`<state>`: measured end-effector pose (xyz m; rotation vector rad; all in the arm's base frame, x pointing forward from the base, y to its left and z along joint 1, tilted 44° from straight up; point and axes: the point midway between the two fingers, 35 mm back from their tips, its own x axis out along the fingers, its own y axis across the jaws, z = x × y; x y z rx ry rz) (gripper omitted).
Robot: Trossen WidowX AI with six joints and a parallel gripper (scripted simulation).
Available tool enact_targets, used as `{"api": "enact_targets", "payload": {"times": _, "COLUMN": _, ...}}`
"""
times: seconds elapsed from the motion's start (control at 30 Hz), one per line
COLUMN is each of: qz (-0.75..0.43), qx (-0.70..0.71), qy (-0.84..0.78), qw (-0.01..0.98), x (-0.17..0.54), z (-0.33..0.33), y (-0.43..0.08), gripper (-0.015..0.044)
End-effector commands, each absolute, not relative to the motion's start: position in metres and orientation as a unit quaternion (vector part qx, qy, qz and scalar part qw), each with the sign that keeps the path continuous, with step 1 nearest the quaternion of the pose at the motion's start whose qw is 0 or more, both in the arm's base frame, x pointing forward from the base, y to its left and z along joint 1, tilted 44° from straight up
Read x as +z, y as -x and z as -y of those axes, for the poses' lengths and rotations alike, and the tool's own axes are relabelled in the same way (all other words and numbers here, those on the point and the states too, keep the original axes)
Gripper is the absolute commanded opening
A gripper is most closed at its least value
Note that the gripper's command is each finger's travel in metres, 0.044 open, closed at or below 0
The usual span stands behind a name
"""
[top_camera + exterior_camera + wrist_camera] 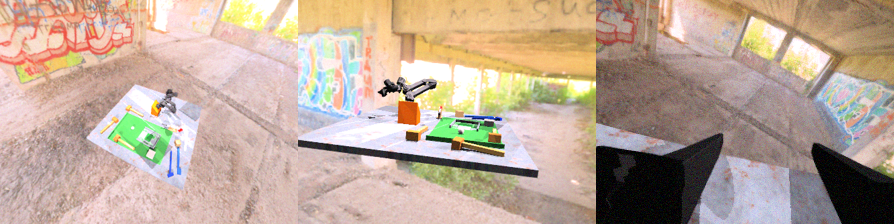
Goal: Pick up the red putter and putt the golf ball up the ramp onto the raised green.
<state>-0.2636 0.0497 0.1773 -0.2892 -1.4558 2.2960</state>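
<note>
Red putter (174,129) lies flat on the table (188,174), just right of the green mat (124,125), untouched; its long axis runs left-right, red head toward the right. Golf ball (132,127) sits on the mat, ramp (150,137) beside it. Gripper (766,170), wide and holding nothing, hovers well apart. Everything remains undone.

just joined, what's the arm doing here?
Nothing is being handled yet. The arm sits raised over its orange base, and its tool is open and empty, pointing out past the table edge. The red putter lies untouched on the table beside the green mat. The golf ball rests on the mat near the ramp frame. Wooden mallets and blue sticks lie around it.
</note>
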Motion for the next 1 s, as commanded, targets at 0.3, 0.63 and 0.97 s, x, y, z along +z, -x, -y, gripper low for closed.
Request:
{"api": "enact_targets", "payload": {"times": 0.3, "qz": 0.608, "qx": 0.787, "qy": 0.029, "qw": -0.102, "x": 0.15, "z": 0.091, "y": 0.278, "gripper": 0.044}}
{"api": "enact_targets", "payload": {"times": 0.63, "qz": 0.648, "qx": 0.653, "qy": -0.078, "qw": -0.384, "x": 0.124, "z": 0.224, "y": 0.204, "gripper": 0.044}}
{"api": "enact_targets", "payload": {"times": 0.97, "qz": 0.62, "qx": 0.402, "qy": -0.203, "qw": -0.643, "x": 0.092, "z": 0.294, "y": 0.051, "gripper": 0.044}}
